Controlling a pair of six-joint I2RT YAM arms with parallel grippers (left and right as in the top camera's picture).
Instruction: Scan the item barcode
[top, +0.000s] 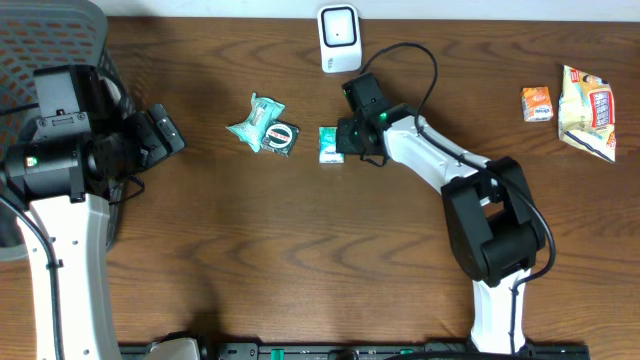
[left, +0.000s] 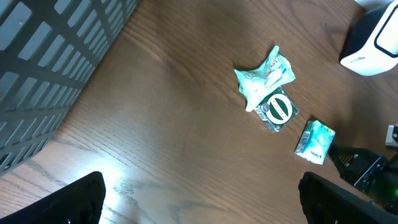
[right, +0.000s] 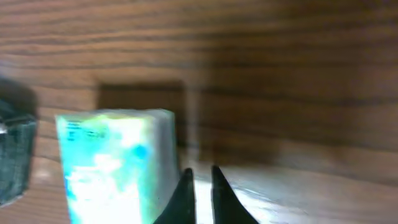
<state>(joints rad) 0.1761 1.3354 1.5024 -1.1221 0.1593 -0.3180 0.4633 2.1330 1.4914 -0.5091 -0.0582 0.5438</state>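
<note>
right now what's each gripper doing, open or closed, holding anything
left gripper: open, holding nothing
right gripper: shut, empty; teal box sits beside it, not gripped

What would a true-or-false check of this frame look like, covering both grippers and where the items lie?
1. The right gripper is shut, with the small teal box beside its fingers rather than between them. True.
2. The left gripper is closed on the crumpled teal packet. False: it is wide open and holds nothing; the packet lies apart from it.
3. The white scanner stands near the top edge of the overhead view, beyond the teal box. True.
4. The orange pack lies right against the teal box. False: it lies far off on the right arm's side, next to the yellow snack bag.
</note>
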